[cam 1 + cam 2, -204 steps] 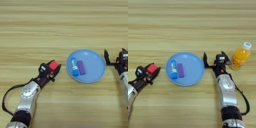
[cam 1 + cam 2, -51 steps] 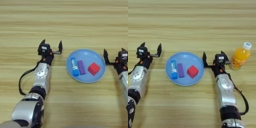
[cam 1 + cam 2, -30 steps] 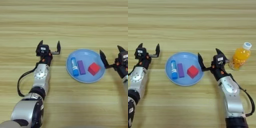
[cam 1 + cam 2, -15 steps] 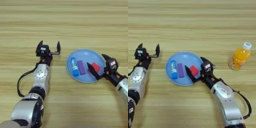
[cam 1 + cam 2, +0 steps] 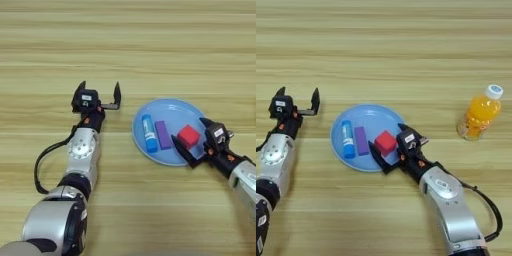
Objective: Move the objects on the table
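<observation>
Progress can be judged only from how things lie, since no goal is named: all three objects are seen on the light-blue plate point(image 5: 368, 116). The blue tube point(image 5: 346, 139) lies at the plate's left, the purple bar point(image 5: 361, 140) just beside it, and the red cube point(image 5: 385, 143) further right, near the plate's right edge.

The right gripper point(image 5: 387, 146) is placed at the cube, its jaws spread wide with one black finger on either side; no contact can be made out, so the cube is judged not yet gripped. The left gripper point(image 5: 100, 94) is held over bare wood well left of the plate, jaws wide and holding nothing.

Whether the cube is meant to be taken off the plate cannot be told.

The surface point(image 5: 406, 50) is light tan wood with horizontal grain. An orange bottle point(image 5: 480, 114) with a white cap stands upright at the right, apart from the plate. Nothing of the room beyond is shown.
</observation>
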Controlling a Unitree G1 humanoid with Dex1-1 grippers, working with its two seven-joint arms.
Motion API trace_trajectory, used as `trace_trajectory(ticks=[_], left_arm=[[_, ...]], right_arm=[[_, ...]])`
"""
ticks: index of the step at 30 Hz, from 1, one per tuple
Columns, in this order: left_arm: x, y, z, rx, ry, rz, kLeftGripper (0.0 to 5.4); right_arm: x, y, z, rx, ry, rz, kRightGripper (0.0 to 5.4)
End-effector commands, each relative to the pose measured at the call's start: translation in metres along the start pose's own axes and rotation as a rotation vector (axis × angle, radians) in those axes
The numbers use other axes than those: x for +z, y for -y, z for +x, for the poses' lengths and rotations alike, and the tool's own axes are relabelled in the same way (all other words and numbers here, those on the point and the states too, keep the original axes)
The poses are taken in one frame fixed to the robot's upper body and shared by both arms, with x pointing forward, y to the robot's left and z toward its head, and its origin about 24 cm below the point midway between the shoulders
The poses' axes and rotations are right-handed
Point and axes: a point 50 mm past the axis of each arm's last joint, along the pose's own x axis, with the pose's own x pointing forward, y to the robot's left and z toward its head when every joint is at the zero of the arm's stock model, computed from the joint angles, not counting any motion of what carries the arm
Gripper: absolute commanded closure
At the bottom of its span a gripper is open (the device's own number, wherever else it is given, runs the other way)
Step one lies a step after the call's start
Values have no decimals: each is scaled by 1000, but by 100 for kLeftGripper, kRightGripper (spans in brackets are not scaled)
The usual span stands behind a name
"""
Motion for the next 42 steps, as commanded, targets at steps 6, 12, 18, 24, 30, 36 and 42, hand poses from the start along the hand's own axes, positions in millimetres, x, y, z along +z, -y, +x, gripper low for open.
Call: trace_trajectory(ticks=[6, 12, 18, 24, 30, 36, 42], left_arm=[[3, 0, 3, -9, 9, 17, 1], [3, 0, 3, -9, 8, 16, 1], [3, 0, 3, -9, 8, 16, 0], [3, 0, 3, -8, 8, 16, 0], [3, 0, 4, -7, 6, 16, 0], [3, 0, 4, -6, 6, 16, 0], [3, 0, 3, -5, 6, 17, 0]], right_arm=[[-4, -2, 4, 11, -28, 7, 0], [-6, -2, 5, 13, -36, 14, 0], [-9, 0, 6, 5, -49, 22, 67], [-10, 1, 6, -1, -58, 24, 129], [-11, 1, 6, -1, -59, 24, 188], [-11, 1, 7, 3, -58, 24, 256], [-8, 1, 6, 0, -44, 23, 316]])
